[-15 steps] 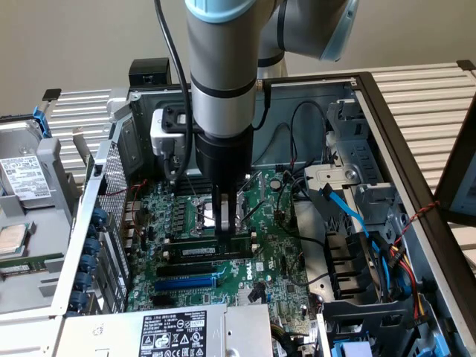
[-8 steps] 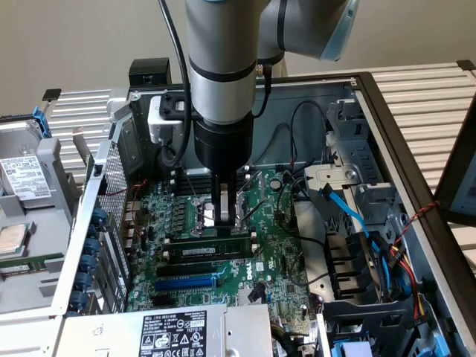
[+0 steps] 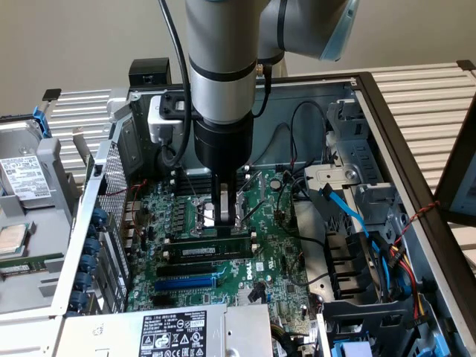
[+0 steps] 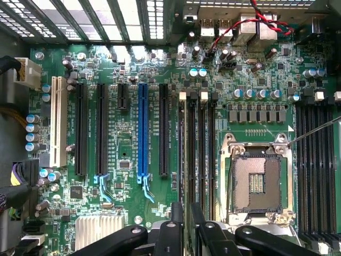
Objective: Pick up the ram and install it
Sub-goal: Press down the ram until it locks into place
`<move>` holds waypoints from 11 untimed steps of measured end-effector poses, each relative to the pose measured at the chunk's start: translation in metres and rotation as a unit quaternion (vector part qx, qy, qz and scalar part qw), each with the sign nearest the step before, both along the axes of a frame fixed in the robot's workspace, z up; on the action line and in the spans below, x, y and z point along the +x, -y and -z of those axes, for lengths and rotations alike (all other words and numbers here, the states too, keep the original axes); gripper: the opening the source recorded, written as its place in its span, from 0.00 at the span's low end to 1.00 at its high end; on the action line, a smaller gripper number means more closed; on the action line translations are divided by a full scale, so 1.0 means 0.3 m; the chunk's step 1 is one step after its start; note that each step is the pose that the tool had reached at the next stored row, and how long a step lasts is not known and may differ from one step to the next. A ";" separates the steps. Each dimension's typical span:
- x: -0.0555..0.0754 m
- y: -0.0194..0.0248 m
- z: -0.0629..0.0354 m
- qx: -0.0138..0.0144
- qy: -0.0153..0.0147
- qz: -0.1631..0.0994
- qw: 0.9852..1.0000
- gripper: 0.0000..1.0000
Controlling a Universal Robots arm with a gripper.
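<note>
Over the green motherboard [image 3: 286, 245], the gripper [image 3: 229, 223] is clamped on the long dark-green ram stick [image 3: 207, 246], standing in its slot; seating looks nearly finished, release remaining.

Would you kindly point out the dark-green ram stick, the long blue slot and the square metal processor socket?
dark-green ram stick [image 3: 212, 245]: exterior view, middle of its long face.
long blue slot [image 4: 143, 128]: wrist view, mid-length.
square metal processor socket [image 4: 257, 183]: wrist view, its contact field.
</note>
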State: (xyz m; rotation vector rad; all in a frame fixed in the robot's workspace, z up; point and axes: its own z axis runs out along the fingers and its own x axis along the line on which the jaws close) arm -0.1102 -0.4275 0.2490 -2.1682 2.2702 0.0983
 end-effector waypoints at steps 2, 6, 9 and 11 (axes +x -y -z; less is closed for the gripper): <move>0.000 0.000 0.000 0.000 0.000 0.000 1.000 0.20; 0.000 0.000 0.000 0.000 0.000 0.000 1.000 0.18; 0.000 0.000 0.000 0.000 0.000 0.000 1.000 0.11; 0.000 0.000 0.000 0.000 0.000 0.000 1.000 0.11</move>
